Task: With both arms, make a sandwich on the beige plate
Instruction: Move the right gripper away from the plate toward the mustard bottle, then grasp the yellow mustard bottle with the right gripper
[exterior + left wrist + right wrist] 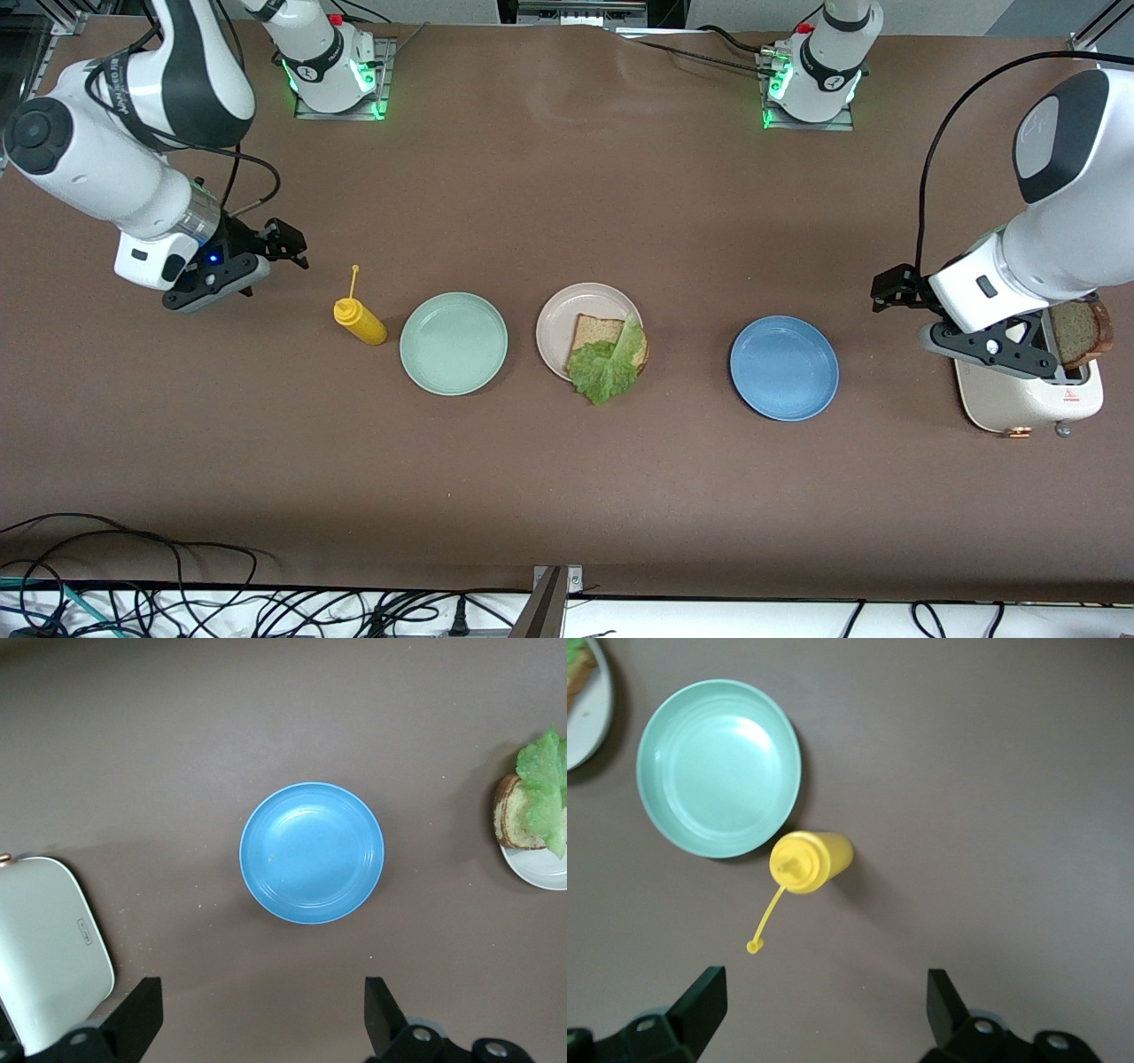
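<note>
On the brown counter (567,478), the round pale beige plate (560,326) sits between a mint green plate (454,343) and a blue plate (784,368). It carries one square brown bread slice (595,332) with a ruffled green lettuce leaf (609,365) draped on top, spilling over the rim nearest the front camera. The left pincer (893,291) hangs with fingers spread, empty, between the blue plate and a cream toaster (1032,399) holding another bread slice (1079,332). The right pincer (285,243), likewise wide apart and empty, hovers by a yellow squeeze bottle (359,319).

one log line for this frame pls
round beige plate: brown bread slice + green lettuce leaf | left pincer: open, empty | right pincer: open, empty | top slice: not placed
</note>
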Controlling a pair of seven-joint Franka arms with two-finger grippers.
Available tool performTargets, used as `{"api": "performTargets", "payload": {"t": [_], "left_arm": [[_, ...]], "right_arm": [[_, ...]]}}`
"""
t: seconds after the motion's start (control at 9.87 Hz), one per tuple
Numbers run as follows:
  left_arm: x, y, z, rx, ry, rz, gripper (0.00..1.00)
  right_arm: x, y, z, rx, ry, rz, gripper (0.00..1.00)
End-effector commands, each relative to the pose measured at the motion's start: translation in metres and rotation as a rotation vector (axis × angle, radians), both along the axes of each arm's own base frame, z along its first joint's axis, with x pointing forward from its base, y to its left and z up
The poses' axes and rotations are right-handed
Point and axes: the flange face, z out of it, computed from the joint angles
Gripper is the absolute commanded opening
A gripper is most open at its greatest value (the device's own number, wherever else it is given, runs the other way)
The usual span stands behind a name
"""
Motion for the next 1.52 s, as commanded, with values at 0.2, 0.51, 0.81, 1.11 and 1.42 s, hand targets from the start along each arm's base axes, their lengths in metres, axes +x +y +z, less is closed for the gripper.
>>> {"api": "performTargets", "payload": {"t": [0.2,0.51,0.81,1.11,1.42], "left_arm": [[-0.007,-0.005,0.008,0.023,0.0,-0.002,1.0],[-0.009,-0.005,0.008,0.026,0.016,-0.005,1.0],[-0.009,-0.002,0.008,0.026,0.018,-0.006,1.0],[-0.009,-0.006,0.009,0.025,0.016,-0.009,1.0],[-0.009,-0.006,0.008,0.026,0.018,-0.006,1.0]], "right_arm": [[0.0,-0.049,-0.039,0.126,-0.049,0.121,1.0],[0.008,-0.056,-0.081,0.246,-0.102,0.202,1.0],[0.009,-0.057,-0.129,0.314,-0.135,0.331,1.0],[0.006,-0.056,-0.167,0.342,-0.118,0.413,1.0],[0.005,-0.042,-0.191,0.368,-0.112,0.419,1.0]]}}
